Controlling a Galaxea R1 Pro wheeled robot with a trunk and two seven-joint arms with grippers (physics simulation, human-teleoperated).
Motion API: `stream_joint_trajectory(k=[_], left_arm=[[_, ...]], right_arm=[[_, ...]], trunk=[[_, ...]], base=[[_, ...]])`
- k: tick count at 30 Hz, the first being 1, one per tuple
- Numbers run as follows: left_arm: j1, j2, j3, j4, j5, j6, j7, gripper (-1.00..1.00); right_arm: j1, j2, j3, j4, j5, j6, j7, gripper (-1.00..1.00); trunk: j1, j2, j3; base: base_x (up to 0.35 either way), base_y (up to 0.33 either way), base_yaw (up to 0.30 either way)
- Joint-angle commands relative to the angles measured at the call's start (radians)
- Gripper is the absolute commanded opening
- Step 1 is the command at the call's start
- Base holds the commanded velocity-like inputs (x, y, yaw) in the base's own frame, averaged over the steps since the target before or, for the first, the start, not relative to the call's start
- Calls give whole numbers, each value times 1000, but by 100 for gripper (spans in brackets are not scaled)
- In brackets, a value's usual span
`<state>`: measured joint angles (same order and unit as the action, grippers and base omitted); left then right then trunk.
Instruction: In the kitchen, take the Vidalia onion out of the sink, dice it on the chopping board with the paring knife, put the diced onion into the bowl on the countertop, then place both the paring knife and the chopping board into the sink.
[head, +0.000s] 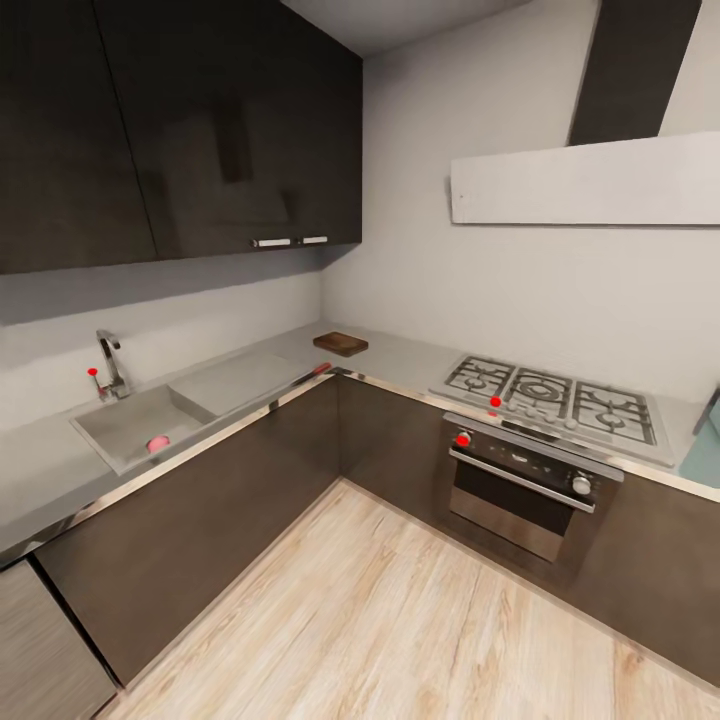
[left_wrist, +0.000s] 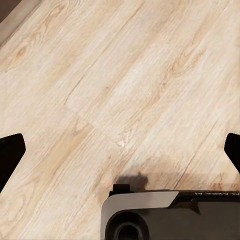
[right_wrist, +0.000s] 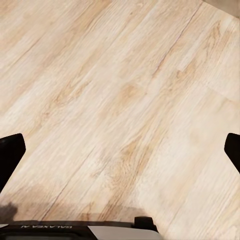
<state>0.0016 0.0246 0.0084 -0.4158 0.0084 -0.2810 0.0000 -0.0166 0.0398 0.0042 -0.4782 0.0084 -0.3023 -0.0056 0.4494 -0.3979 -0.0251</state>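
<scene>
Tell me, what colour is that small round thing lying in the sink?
Pinkish red: the onion, best seen in the head view, inside the steel sink.

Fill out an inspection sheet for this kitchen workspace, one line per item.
Surface: grey countertop runs along both walls of the corner.
Job's things: pinkish onion lies in the sink; chopping board lies near the corner; a small red-handled item, likely the paring knife, lies at the counter edge. Bowl: nothing seen.
Clutter: nothing seen.
Grippers: left gripper and right gripper open, empty, over the wood floor.
Cables: nothing seen.
Surroundings: black upper cabinets, gas hob above an oven, hood.
</scene>
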Motion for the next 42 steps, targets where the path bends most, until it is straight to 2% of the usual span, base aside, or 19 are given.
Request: stream_joint_trajectory(k=[1, 25, 28, 32, 35, 39, 40, 42], left_arm=[[0, 0, 1, -1, 1, -1, 0, 100], [0, 0, 1, -4, 1, -1, 0, 100], [0, 0, 0, -4, 1, -2, 0, 100], [0, -1, -1, -2, 0, -1, 0, 100], [0, -1, 0, -2, 1, -1, 0, 100], [0, 0, 1, -1, 1, -1, 0, 100], [0, -1, 0, 0, 1, -1, 0, 100], [0, -1, 0, 0, 1, -1, 0, 100]], right_arm=[[-1, 0, 0, 1, 1, -3, -1, 100], [-1, 1, 0, 1, 0, -3, 0, 100], [-1, 5, -2, -35, 1, -30, -1, 100], [-1, 7, -3, -209, 1, -36, -7, 100], [-1, 11, -3, -343, 1, -2, -21, 100], [-2, 15, -2, -507, 0, 112, -47, 100], [-5, 22, -1, -660, -1, 215, -62, 100], [-19, 29, -1, -715, -1, 246, -65, 100]], trunk=[[1, -2, -2], [1, -2, -2], [1, -2, -2], [1, -2, -2], [1, -2, -2], [1, -2, -2], [1, -2, -2], [1, -2, -2]], base=[[0, 0, 0], [0, 0, 0], [0, 0, 0], [0, 0, 0], [0, 0, 0], [0, 0, 0], [0, 0, 0], [0, 0, 0]])
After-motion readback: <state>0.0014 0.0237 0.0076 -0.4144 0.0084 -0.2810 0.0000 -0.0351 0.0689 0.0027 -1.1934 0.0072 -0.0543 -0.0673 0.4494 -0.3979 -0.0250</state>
